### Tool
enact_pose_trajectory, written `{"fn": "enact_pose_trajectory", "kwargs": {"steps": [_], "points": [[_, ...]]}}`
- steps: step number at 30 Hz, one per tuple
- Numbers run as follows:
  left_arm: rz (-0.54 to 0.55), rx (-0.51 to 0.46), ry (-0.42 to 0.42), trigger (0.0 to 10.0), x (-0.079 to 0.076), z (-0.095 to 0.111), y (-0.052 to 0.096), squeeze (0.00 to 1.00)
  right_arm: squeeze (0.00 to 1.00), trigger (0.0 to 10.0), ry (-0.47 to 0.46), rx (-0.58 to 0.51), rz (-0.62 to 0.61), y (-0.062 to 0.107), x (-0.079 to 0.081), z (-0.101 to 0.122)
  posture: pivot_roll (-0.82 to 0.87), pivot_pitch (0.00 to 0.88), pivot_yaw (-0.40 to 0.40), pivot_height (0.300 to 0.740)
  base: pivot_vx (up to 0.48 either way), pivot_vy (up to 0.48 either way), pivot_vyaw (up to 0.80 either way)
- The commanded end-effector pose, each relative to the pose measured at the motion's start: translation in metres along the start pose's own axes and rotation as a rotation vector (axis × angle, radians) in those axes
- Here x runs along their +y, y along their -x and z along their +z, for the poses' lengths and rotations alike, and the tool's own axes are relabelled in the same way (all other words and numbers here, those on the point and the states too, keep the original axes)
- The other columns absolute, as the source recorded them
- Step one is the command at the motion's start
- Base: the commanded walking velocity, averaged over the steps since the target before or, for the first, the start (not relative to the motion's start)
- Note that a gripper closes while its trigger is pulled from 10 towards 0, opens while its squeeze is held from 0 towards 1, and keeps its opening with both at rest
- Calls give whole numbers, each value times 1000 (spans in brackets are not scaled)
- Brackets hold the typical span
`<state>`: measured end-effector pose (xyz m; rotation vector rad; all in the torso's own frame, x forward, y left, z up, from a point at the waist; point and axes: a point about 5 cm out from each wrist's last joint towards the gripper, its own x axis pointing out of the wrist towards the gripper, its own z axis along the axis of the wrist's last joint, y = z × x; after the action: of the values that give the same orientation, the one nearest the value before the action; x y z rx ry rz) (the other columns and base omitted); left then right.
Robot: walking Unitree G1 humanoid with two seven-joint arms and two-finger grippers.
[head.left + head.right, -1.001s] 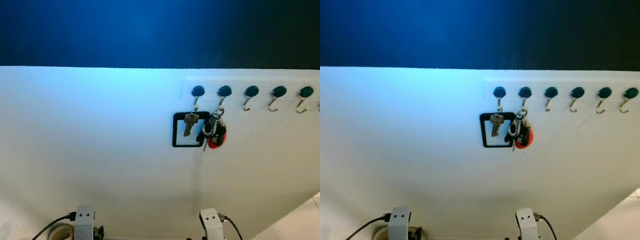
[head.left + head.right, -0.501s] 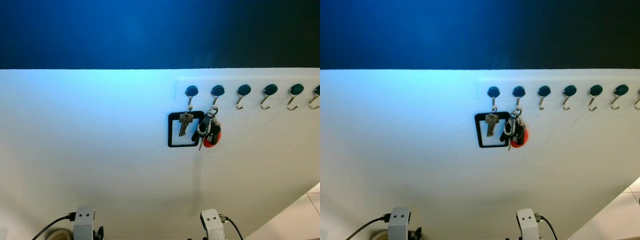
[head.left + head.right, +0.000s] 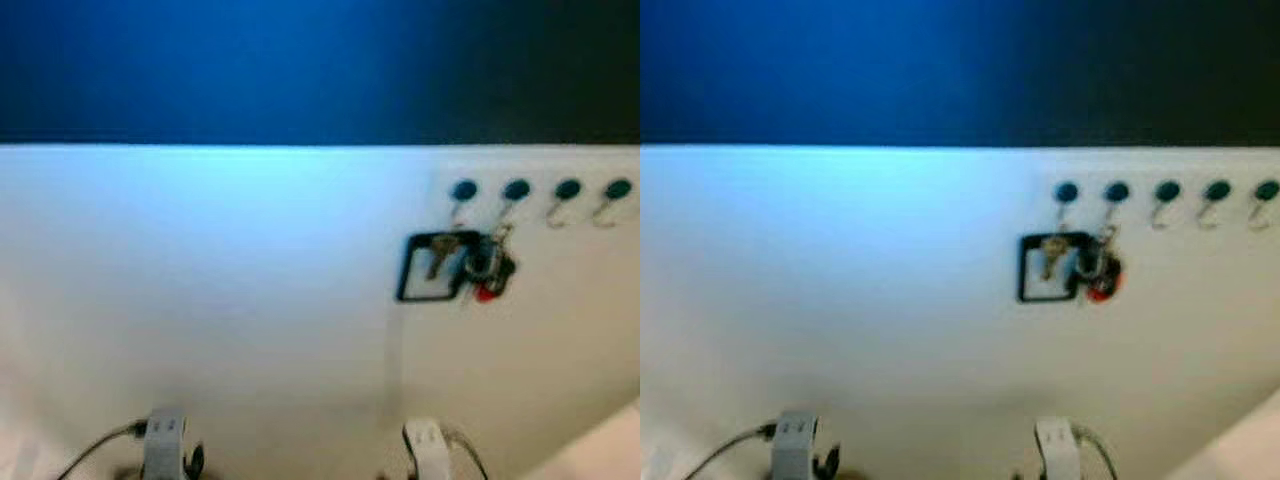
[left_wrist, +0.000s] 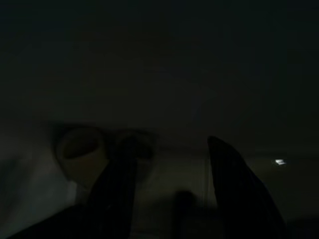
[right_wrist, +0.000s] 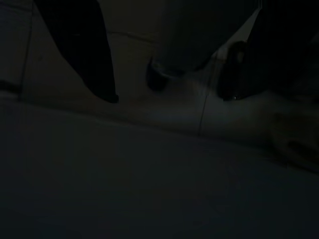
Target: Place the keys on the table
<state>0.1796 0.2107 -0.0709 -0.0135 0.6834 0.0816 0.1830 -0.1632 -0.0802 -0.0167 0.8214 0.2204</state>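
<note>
A bunch of keys with a red fob [image 3: 488, 268] hangs from the second hook on the white wall, blurred. Beside it a single key [image 3: 437, 258] hangs from the first hook, in front of a black square frame [image 3: 405, 272]. Both silver arms hang low, far below the keys: the left wrist [image 3: 163, 445] and the right wrist [image 3: 428, 452] show at the bottom edge. In the dark wrist views the left gripper [image 4: 169, 149] and the right gripper [image 5: 169, 94] each stand open with nothing between the fingers.
A row of dark-capped hooks [image 3: 567, 190] runs to the right along the wall, the further ones bare. Above the white wall is a dark blue band [image 3: 300, 60]. A pale ring like a tape roll [image 4: 79, 149] lies near the left gripper.
The whole picture has slid to the right and gone blurry, so the camera has moved. The keys still hang on their hooks and both arms stay low.
</note>
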Motion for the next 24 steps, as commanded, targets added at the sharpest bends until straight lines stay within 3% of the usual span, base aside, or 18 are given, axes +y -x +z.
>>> {"fn": "enact_pose_trajectory", "kwargs": {"steps": [1, 4, 17, 24], "points": [[0, 4, -23, 10000, 3, -2, 1, 0, 0, 10000, -9, 16, 9, 1, 4, -6, 63, 55, -9, 740, 0, 0, 0], [-2, 1, -29, 10000, 3, -2, 2, 0, 0, 10000, -11, 18, 10, 2, 5, -8, 64, 58, -8, 740, 0, 0, 0], [-13, -23, -41, 10000, 1, 1, 2, 0, 0, 10000, -19, 17, 11, 2, 5, -9, 67, 55, -5, 740, 0, -478, 0], [-13, -40, -15, 10000, 0, 3, 1, 0, 0, 10000, -20, 17, 12, 2, 5, -9, 66, 56, -6, 740, 0, 0, 0]]}}
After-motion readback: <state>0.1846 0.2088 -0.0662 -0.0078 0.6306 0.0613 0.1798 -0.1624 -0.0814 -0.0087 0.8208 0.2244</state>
